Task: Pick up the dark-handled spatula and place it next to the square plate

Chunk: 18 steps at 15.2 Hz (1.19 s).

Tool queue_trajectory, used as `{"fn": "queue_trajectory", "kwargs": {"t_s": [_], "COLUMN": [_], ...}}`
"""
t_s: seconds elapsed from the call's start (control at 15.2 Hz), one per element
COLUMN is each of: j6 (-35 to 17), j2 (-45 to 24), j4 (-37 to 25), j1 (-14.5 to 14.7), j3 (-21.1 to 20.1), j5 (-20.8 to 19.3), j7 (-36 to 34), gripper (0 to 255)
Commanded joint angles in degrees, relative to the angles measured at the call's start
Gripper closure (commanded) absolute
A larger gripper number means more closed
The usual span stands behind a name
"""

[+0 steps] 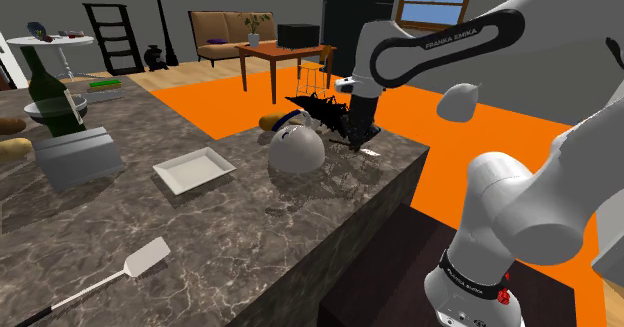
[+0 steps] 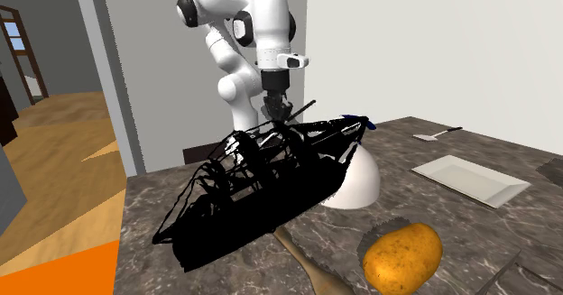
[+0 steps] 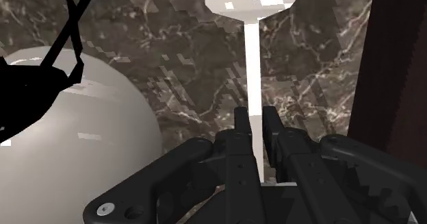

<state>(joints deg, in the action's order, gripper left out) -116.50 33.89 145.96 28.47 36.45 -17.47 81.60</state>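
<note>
My claw (image 3: 254, 114) is closed around the thin stem of a white spatula (image 3: 252, 44), down at the bench (image 1: 250, 235) beside an upturned white bowl (image 1: 296, 150). Another dark-handled spatula (image 1: 140, 260) lies flat on the bench at the shoulder view's lower left, well apart from me, nearer the camera than the square plate (image 1: 195, 170)
</note>
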Motion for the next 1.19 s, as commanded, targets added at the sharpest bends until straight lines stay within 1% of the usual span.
{"fn": "queue_trajectory", "kwargs": {"t_s": [0.0, 0.53, 0.79, 1.12], "j6": [-0.61, -3.87, -5.09, -5.89], "j2": [-0.94, -8.67, -13.73, -20.80], "j4": [-0.04, -3.75, -7.27, -13.16], "j1": [1.77, 9.33, 12.89, 16.77], "j3": [-2.04, -8.02, -10.46, -13.11], "j5": [1.59, 8.16, 11.47, 15.44], "j7": [-2.79, -11.40, -14.88, -18.54], "gripper": [255, 255, 255, 255]}}
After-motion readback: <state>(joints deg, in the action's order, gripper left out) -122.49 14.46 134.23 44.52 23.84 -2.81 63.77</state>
